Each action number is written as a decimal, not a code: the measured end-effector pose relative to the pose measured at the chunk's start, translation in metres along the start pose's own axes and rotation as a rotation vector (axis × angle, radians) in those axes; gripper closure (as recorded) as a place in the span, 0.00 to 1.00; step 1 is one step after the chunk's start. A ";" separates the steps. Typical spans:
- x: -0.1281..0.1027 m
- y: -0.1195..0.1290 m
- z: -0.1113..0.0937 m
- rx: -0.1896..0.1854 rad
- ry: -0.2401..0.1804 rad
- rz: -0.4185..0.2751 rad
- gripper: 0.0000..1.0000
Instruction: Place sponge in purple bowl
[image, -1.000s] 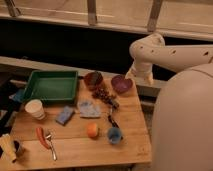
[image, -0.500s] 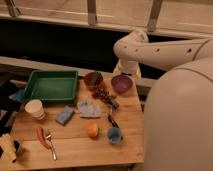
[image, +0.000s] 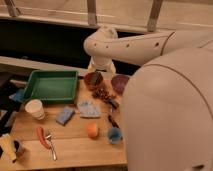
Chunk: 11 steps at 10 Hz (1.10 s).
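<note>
The sponge (image: 65, 115) is a blue block lying flat on the wooden table (image: 75, 150), left of the middle. The purple bowl (image: 120, 82) stands at the table's back right, partly hidden by my white body. My arm reaches in from the right along the table's back edge. The gripper (image: 101, 68) hangs at the end of it, just behind a brown bowl (image: 93, 79), left of the purple bowl and well away from the sponge. It holds nothing I can see.
A green tray (image: 50, 86) sits back left, with a white cup (image: 35, 108) in front of it. A blue cloth (image: 90, 108), a dark cluster (image: 104, 94), an orange (image: 92, 130), a small blue cup (image: 114, 135), a red sausage (image: 41, 136) and a spoon (image: 52, 146) lie around the sponge.
My arm has swung left along the back of the table, from beside the purple bowl to behind the brown bowl. The things on the table have not moved.
</note>
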 end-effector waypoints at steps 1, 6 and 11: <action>0.000 -0.003 0.000 0.003 0.000 0.002 0.20; 0.005 -0.001 0.006 -0.017 0.031 -0.010 0.20; 0.092 0.071 0.075 -0.139 0.212 -0.067 0.20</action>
